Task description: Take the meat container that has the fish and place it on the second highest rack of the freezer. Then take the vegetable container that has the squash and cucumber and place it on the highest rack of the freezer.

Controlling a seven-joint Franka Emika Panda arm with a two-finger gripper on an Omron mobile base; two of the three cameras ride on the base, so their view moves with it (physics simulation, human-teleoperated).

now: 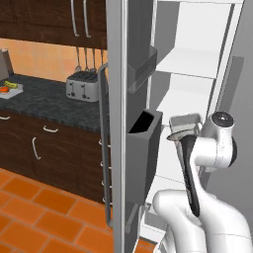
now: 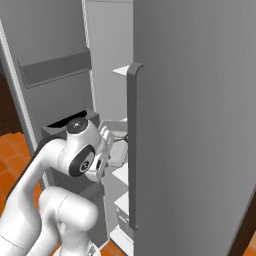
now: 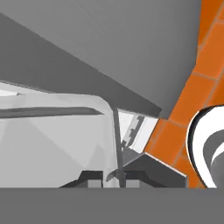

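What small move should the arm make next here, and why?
Probably ease the container forward onto a freezer shelf. The end effector is shut on the clear container's rim, and the base views show the hand at the open freezer beside the door. Which rack it is level with, and what the container holds, cannot be told.

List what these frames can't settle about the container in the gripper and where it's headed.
- Container contents: in the hand view its pale translucent wall shows no food; fish or vegetables cannot be told.
- Container in the left base view: partly behind the arm; contents not visible.
- Gripper: shut on the container's rim.
- Freezer shelves: the top is cut by the frame edge, so rack count is uncertain.
- Right base view: the open door hides part of the interior.
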